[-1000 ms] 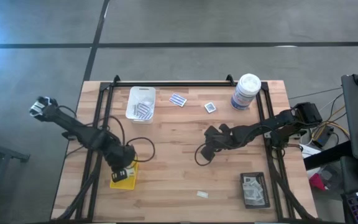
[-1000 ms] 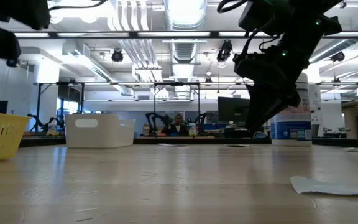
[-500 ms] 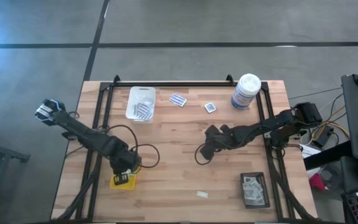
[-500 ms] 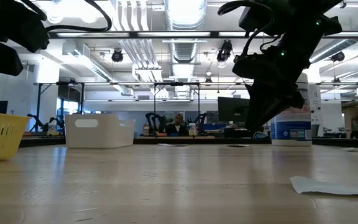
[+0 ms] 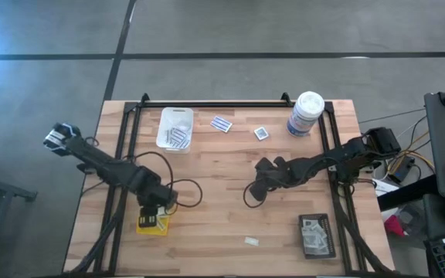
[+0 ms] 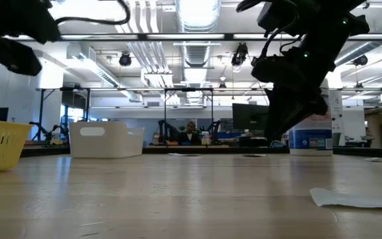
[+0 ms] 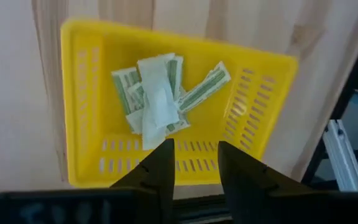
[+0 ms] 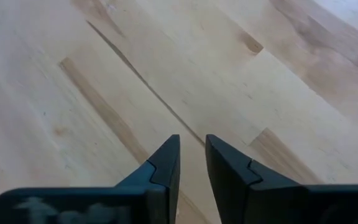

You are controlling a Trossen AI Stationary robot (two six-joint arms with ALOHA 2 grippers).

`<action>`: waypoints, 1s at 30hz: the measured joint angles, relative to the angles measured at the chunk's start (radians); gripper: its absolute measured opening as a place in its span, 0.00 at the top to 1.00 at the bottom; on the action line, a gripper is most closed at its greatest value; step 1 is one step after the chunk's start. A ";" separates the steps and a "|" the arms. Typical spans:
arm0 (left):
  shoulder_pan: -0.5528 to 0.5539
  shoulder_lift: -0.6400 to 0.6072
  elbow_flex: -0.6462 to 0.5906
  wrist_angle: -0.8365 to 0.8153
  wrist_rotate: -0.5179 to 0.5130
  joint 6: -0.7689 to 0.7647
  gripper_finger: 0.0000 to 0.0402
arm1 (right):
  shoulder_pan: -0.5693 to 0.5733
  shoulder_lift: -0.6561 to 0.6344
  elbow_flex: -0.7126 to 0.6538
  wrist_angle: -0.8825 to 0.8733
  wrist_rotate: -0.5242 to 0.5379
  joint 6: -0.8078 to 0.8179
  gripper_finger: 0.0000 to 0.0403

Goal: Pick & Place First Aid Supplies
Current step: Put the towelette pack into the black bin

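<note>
Seen from above, my left gripper [image 5: 154, 210] hovers over the yellow tray [image 5: 142, 225] at about eight o'clock on the table [image 5: 222, 216]; its fingers [image 7: 160, 163] are parted with nothing between them. Inside that tray lies a small heap of pale packets [image 7: 160, 99] with green-striped edges. My right gripper [image 5: 258, 182] hangs over bare wood near the centre, fingers [image 8: 166, 163] slightly apart, grasping nothing. A white tray [image 5: 174, 129] at eleven o'clock and a black tray [image 5: 316, 235] at five o'clock hold more packets. Loose ones lie at twelve: a blue-striped packet [image 5: 222, 123] and a white square packet [image 5: 262, 133].
</note>
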 joint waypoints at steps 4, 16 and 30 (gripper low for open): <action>0.020 0.000 0.052 0.003 -0.003 0.065 0.71 | 0.000 -0.011 0.000 -0.043 0.000 0.008 0.84; 0.050 0.000 0.149 0.244 -0.394 0.371 0.71 | 0.000 -0.152 0.000 -0.391 0.054 0.187 0.84; 0.126 0.008 -0.096 0.949 -0.461 0.394 0.71 | -0.046 -0.196 -0.004 -0.358 0.158 0.146 0.82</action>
